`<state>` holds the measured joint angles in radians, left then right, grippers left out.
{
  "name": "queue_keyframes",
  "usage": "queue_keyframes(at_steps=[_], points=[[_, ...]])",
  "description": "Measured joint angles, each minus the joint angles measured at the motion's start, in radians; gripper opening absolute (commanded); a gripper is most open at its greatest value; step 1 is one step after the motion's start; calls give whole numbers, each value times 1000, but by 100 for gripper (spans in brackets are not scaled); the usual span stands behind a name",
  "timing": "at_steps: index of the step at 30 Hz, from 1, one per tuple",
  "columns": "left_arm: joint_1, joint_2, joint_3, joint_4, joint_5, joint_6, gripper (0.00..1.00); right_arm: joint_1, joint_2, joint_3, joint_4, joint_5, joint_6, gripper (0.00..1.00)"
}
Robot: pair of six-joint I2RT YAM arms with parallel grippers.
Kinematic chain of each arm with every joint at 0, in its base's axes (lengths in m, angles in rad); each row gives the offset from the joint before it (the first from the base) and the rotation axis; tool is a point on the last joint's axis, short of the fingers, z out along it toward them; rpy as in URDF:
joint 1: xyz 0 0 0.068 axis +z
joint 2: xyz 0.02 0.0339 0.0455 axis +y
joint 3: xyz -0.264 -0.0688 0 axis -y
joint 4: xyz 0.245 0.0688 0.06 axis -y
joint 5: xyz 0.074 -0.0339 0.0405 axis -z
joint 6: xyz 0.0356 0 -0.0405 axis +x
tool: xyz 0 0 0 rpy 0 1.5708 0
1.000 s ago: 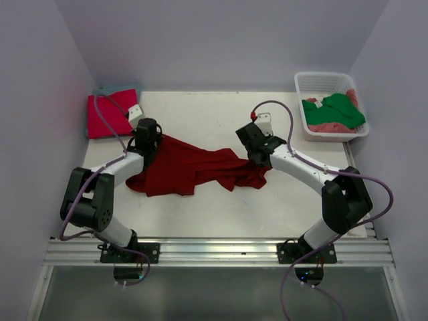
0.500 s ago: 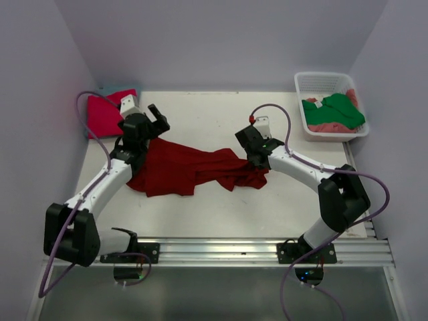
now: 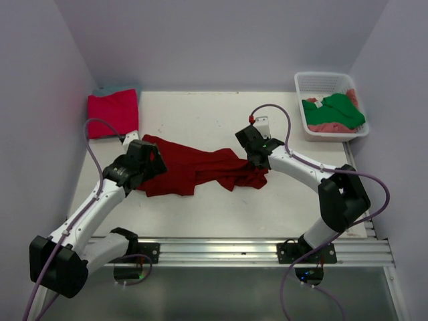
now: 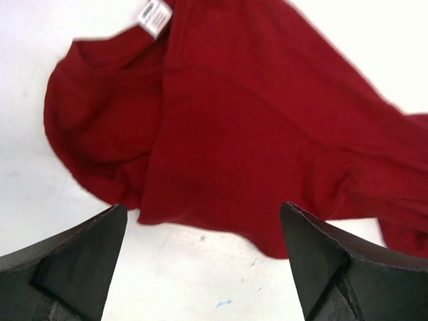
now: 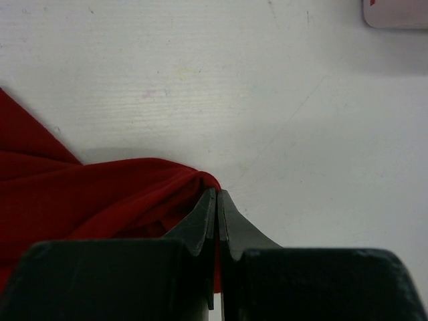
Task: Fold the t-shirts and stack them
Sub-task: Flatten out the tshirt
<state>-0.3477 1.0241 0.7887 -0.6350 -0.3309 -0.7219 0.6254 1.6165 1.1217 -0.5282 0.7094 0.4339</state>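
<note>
**Mia:** What is closest, at the bottom of the top view?

**Ben:** A metal rail (image 3: 214,251). Both arms are bolted to it. Just above the rail is the white table (image 3: 200,214).

**Mia:** Where is the left pincer?

**Ben:** The left gripper (image 4: 204,206) is at the middle left, over the left end of the dark red t-shirt (image 3: 194,167). Its two black fingers (image 4: 73,257) are spread wide. I cannot tell if they touch the cloth. In its own camera, a small white label (image 4: 155,17) shows at the top, by the neck hole.

**Mia:** How does the red shirt lie?

**Ben:** It lies crumpled across the middle of the table, stretched from left to right.

**Mia:** And the right pincer?

**Ben:** The right gripper (image 5: 217,195) is just right of the middle. It is squeezed tight on a fold at the shirt's right edge. Red cloth pokes out between its tips.

**Mia:** What is farther back?

**Ben:** In the upper left, a folded magenta-pink t-shirt (image 3: 112,114) lies flat. A bit of teal cloth (image 3: 115,88) peeks out behind it. In the upper right, a white basket (image 3: 321,81) holds a green t-shirt (image 3: 338,110). The green one lies on top of a salmon-pink t-shirt (image 3: 331,127).
</note>
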Motion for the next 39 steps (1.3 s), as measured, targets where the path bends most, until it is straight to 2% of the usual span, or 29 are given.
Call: queue_keyframes(at_steps=[15, 27, 39], points=[[-27, 67, -122, -80, 67, -53, 99, 0, 0, 0, 9, -18, 0, 0], [-28, 70, -201, 13, 52, -54, 97, 0, 0, -12, 21, -23, 0, 0], [-28, 60, -294, 189, 23, -40, 94, 0, 0, -34, 20, -24, 0, 0]])
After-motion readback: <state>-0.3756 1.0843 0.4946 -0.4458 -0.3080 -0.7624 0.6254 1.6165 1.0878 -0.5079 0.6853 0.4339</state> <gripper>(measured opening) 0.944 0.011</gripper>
